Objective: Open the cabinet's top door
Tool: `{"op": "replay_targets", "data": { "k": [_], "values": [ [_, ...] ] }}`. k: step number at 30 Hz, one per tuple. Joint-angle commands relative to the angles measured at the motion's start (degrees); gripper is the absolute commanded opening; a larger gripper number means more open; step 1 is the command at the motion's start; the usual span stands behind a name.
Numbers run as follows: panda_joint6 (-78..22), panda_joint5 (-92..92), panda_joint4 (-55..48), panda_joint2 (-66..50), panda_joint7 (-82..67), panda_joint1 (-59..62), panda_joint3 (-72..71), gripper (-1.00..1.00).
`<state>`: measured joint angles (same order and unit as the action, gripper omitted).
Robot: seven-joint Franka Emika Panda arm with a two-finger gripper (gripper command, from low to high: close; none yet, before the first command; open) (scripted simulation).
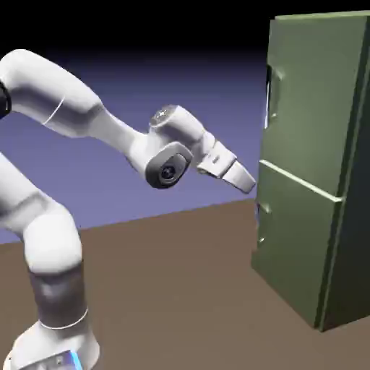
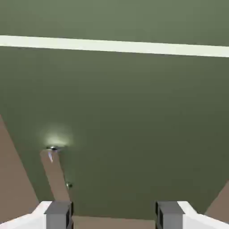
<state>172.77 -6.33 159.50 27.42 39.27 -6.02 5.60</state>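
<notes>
The big green cabinet (image 1: 318,166) stands on the brown worktop (image 1: 181,289) at the right side of the exterior view, and it is taller than the white robot arm (image 1: 65,181). The top door (image 1: 311,101) is the larger upper panel, above the pale line (image 2: 112,45) that splits the two doors. It looks shut, lying flat against the box, so the job is not done yet. The lower door (image 2: 129,134) looks shut too. The arm reaches across toward the cabinet, and its fingers (image 1: 247,181) point at the front, just beside the pale line and near the lower door, not touching anything. In the hand view the two grey tips are wide apart with nothing between them, and mostly the lower door fills the picture, with a small shiny handle (image 2: 53,150) on it. The top door's own handle (image 1: 269,94) sits higher up, at the door's left edge. I think the hand must rise to that handle, grab it, and pull the door open.
</notes>
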Motion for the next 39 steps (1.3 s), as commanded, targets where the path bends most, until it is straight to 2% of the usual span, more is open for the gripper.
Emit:
{"op": "replay_targets", "data": {
  "k": [1,39],
  "values": [
    [-0.5,-2.3,-0.6,-1.9,-1.2,-2.0,2.1,0.0],
    [-17.9,-91.5,-21.8,-75.7,-46.1,-77.1,81.0,0.0]
  ]
}}
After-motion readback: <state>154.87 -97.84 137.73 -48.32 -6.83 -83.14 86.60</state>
